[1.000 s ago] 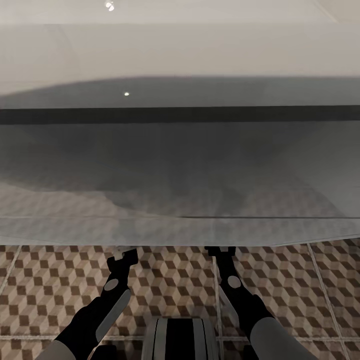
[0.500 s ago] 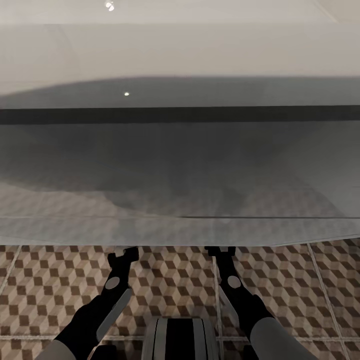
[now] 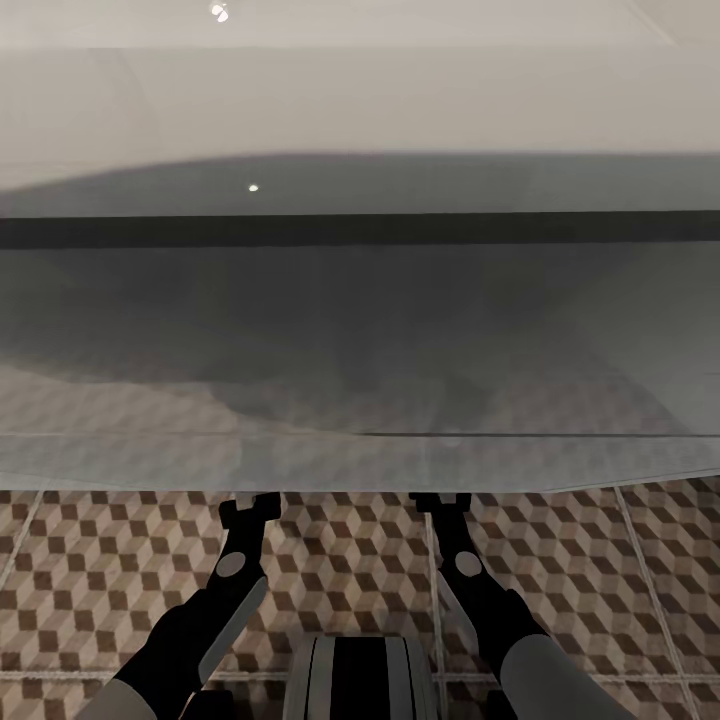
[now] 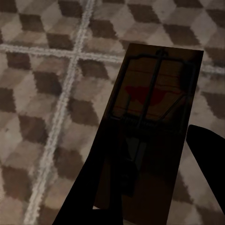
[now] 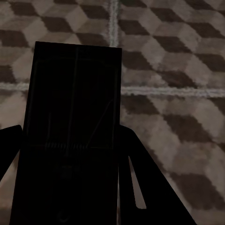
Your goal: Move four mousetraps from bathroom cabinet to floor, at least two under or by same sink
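Two mousetraps are in play here, one in each gripper. On the left wrist camera, a dark-brown mousetrap [image 4: 150, 126] sits between the left gripper's [image 4: 154, 187] fingers [image 4: 208, 154], which are closed in against its long edges; you can make out the thin metal wire frame and a red patch on the board. Beneath it lies the bathroom floor [image 4: 42, 93], cube-patterned tiles with pale grout lines crossing, and the trap looks to be held above the tiles rather than lying on them.

Over on the right wrist camera, same story: a second mousetrap [image 5: 75, 122], very dark in shadow, is clamped between the right gripper's [image 5: 70, 187] fingers [image 5: 145, 187], its wire just faintly visible, with the tiled floor [image 5: 178, 70] below.

From the head camera, both arms reach forward and down. The left gripper [image 3: 249, 508] and the right gripper [image 3: 442, 502] have their tips right at the near edge of a broad pale, glossy surface [image 3: 360, 330] that spans the picture, with a dark band across it. The patterned floor [image 3: 340, 560] shows under the arms, and the traps themselves are too small to pick out from up here.
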### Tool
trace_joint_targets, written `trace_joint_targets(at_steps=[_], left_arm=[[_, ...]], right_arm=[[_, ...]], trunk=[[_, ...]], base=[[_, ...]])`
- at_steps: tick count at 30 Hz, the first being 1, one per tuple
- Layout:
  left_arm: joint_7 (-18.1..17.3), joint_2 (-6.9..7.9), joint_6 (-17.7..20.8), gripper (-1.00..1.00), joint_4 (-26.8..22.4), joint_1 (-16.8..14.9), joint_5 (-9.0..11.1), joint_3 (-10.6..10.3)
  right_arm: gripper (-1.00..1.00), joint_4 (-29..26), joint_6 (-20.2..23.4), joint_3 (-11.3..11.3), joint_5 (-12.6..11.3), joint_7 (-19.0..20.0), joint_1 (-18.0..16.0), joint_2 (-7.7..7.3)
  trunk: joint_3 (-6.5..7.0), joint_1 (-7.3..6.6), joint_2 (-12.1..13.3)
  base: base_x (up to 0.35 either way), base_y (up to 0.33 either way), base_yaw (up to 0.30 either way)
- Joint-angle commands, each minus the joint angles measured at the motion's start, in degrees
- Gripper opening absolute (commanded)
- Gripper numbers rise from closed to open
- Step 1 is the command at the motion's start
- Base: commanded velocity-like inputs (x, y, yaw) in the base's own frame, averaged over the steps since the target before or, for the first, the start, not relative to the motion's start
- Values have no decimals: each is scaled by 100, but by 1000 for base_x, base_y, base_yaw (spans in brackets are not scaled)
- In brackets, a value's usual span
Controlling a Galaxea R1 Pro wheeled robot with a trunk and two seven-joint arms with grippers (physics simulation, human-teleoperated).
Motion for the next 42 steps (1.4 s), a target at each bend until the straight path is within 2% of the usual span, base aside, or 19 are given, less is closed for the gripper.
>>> trace_joint_targets(at_steps=[1, 42], left_arm=[[40, 11, -13, -100, -5, -5, 47, -26], [46, -9, -49, -100, -5, -5, 47, -26]], right_arm=[[-100, 4, -14, 25, -6, -38, -3, -3], [-100, 3, -12, 25, 37, -38, -3, -3]], trunk=[[-3, -1, -1], [-3, -1, -1]], base=[[0, 0, 0], [0, 0, 0]])
